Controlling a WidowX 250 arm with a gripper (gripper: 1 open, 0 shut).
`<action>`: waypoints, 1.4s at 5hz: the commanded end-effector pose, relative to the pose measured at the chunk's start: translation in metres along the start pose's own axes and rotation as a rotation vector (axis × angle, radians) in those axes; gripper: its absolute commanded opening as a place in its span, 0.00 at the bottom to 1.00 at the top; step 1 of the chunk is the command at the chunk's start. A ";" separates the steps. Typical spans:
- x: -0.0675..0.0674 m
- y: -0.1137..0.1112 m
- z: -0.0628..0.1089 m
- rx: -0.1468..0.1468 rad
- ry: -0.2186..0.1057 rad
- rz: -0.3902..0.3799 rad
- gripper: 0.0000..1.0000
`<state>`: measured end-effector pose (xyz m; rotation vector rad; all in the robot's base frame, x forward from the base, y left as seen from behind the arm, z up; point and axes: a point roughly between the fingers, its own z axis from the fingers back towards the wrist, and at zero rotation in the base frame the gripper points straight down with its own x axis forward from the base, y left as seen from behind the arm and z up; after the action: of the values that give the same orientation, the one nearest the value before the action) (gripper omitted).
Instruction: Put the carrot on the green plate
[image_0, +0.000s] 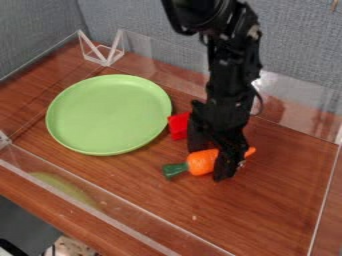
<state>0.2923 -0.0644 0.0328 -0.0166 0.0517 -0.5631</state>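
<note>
"Starting with the arm (230, 70): pose?"

"Enters at the top of the view, right of centre. Runs down nearly upright to the hand (221, 163), which points down at the tabletop (274, 208)."

"Position of the hand relative to the carrot (201, 162)?"

"Low over its middle. Dark fingers cover part of the body; orange shows on both sides of them. One finger crosses the near side of the carrot."

"State of the hand: grasping or released?"

"Cannot tell. The fingers hide the contact, so a grip on the carrot is neither confirmed nor ruled out."

"Carrot location?"

"At tabletop level, right of the plate (108, 114) and apart from it. Green stem end toward the plate, slightly nearer the camera; orange tip out past the hand on the right."

"Anything close to the arm?"

"Red block (179, 124), between the plate's right edge and the hand, partly hidden behind the dark parts. Whether the hand touches it: cannot tell."

"Plate?"

"Flat on the tabletop, the hand well off to its right."
</note>
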 end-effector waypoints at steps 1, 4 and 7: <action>0.005 0.005 0.000 0.002 -0.035 0.001 0.00; 0.000 -0.003 -0.002 0.001 -0.015 0.026 0.00; -0.011 -0.014 0.001 -0.007 0.014 0.141 0.00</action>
<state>0.2741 -0.0671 0.0218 -0.0157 0.1084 -0.4191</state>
